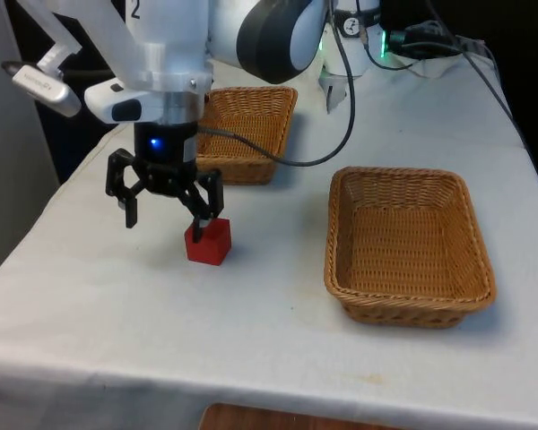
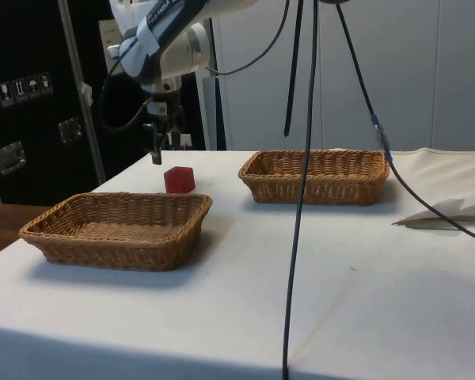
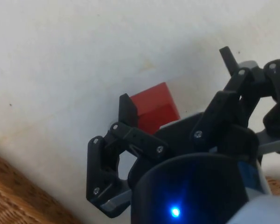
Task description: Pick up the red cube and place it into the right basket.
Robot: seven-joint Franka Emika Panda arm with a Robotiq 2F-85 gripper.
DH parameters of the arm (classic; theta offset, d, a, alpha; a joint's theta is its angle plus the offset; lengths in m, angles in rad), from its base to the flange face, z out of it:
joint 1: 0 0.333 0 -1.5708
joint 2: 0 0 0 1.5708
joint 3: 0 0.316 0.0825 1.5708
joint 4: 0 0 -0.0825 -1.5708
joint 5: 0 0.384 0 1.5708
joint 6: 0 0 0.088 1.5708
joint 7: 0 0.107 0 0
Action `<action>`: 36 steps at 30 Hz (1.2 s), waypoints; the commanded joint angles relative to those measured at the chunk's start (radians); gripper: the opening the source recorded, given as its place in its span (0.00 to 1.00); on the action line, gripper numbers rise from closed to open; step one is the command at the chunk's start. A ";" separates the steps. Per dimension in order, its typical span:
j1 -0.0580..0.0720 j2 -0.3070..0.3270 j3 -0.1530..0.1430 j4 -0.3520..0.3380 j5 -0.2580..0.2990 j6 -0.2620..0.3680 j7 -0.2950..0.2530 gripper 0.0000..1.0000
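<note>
Gripper (image 1: 164, 213) hangs low with fingers spread wide, offset from red cube (image 1: 207, 242): one fingertip (image 1: 198, 231) over cube's top, not straddling. Cube sits mid-table, between two baskets, well in from table's side edges. Risk: descending now jams fingertip onto cube, tips or shoves it. Target basket (image 1: 407, 246) well apart.

Front and side cameras share the tabletop (image 1: 251, 340); wrist camera looks down close.

The desk (image 1: 278, 354) is covered by a white cloth. A red cube (image 1: 207, 242) and two wicker baskets (image 1: 408, 244) (image 1: 245, 133) are carried directly on it, well apart.
</note>
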 commanded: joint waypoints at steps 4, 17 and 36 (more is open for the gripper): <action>-0.006 0.002 0.002 -0.001 0.001 -0.006 -0.012 1.00; 0.001 0.004 -0.008 -0.005 -0.007 -0.017 -0.010 1.00; 0.022 -0.014 -0.010 -0.065 0.007 -0.033 -0.022 1.00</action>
